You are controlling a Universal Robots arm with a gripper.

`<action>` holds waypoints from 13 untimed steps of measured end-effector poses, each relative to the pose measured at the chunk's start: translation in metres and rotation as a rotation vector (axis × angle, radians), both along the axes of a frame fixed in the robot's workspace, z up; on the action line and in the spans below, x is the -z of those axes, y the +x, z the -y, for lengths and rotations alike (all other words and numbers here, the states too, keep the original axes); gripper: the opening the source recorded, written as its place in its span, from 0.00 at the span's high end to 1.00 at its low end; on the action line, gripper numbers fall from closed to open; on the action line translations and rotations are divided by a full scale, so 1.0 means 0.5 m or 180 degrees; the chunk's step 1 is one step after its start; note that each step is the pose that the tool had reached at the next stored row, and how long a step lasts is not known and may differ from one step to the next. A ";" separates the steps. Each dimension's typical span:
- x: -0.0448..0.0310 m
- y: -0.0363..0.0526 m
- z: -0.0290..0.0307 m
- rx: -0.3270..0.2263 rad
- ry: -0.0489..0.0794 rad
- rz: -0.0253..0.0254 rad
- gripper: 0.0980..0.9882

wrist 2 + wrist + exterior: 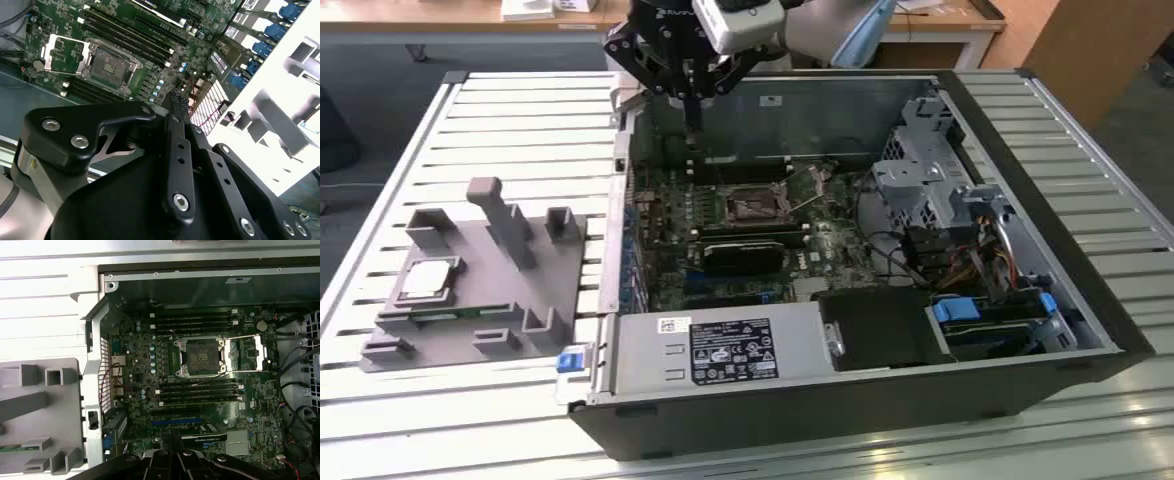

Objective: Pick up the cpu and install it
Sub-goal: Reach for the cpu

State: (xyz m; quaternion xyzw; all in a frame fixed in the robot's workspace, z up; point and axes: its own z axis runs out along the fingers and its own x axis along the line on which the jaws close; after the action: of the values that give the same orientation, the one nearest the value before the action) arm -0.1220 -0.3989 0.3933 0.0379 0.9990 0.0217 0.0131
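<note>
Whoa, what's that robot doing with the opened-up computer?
A robot arm is working over an open computer case. Its gripper hangs above the motherboard near the case's back wall, with its fingers shut on nothing. The cpu lies in the grey holder beside the case, not picked up yet. The socket on the motherboard stands open and empty.

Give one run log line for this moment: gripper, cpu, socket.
gripper: shut, empty, above case | cpu: on grey fixture | socket: open, empty
</note>
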 end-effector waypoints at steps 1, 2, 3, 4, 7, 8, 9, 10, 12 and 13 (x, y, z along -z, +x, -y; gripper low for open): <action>0.000 0.000 0.000 0.0000 0.0000 0.0000 0.99; 0.000 0.000 0.000 0.0000 0.0000 0.0000 0.99; 0.000 0.000 0.000 0.0000 0.0000 0.0000 0.99; 0.000 0.000 0.000 0.0000 0.0000 0.0000 0.99; 0.000 -0.001 0.000 0.0000 0.0000 0.0000 0.99; 0.000 -0.002 0.000 0.0000 0.0000 0.0000 0.99; 0.000 -0.003 0.000 0.0000 0.0000 0.0000 0.99; 0.000 -0.004 0.000 0.0000 0.0000 0.0000 0.99; 0.000 -0.005 0.000 0.0000 0.0000 0.0000 0.99; 0.000 -0.006 0.000 0.0000 0.0000 0.0000 0.99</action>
State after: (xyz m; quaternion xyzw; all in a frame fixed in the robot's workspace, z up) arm -0.1251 -0.3989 0.3932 0.0379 0.9990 0.0217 0.0131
